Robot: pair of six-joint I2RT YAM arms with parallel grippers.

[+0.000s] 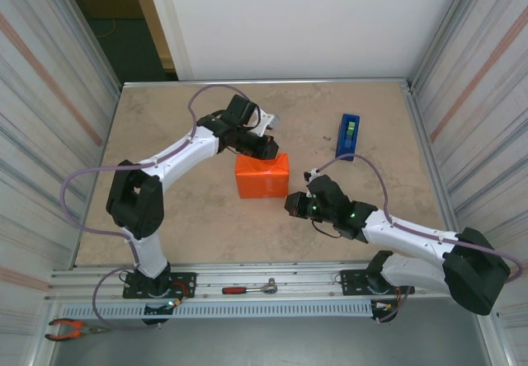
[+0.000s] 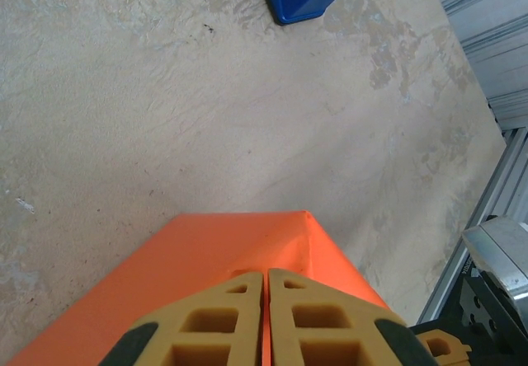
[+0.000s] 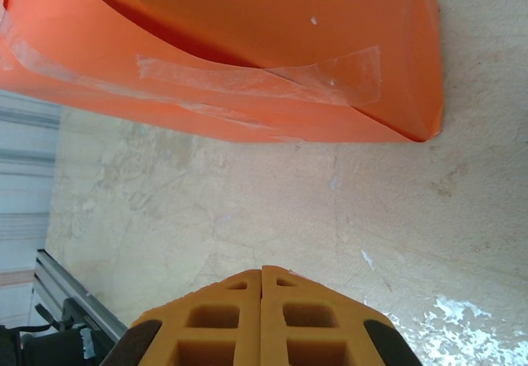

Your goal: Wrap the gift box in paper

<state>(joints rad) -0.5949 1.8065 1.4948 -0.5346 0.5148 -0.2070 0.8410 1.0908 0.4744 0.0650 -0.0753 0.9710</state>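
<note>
Gift box (image 1: 262, 176): bright orange all over, matte. Tape strips (image 3: 264, 82) on it: clear, glossy. Tape dispenser (image 1: 348, 137): blue, light green part in the middle. Table (image 1: 190, 226): beige, mottled with paler blotches. My fingers (image 2: 280, 316): mustard yellow, black edges. My 2 arms, left arm (image 1: 177, 160) and right arm (image 1: 404, 236): white links, black joints. Cables (image 1: 82, 176): purple.

One gift box (image 1: 262, 180), one tape dispenser (image 1: 348, 136), one pliers (image 1: 74, 329).

left arm (image 1: 177, 156), right arm (image 1: 404, 236) bent, jaws closed.
</note>
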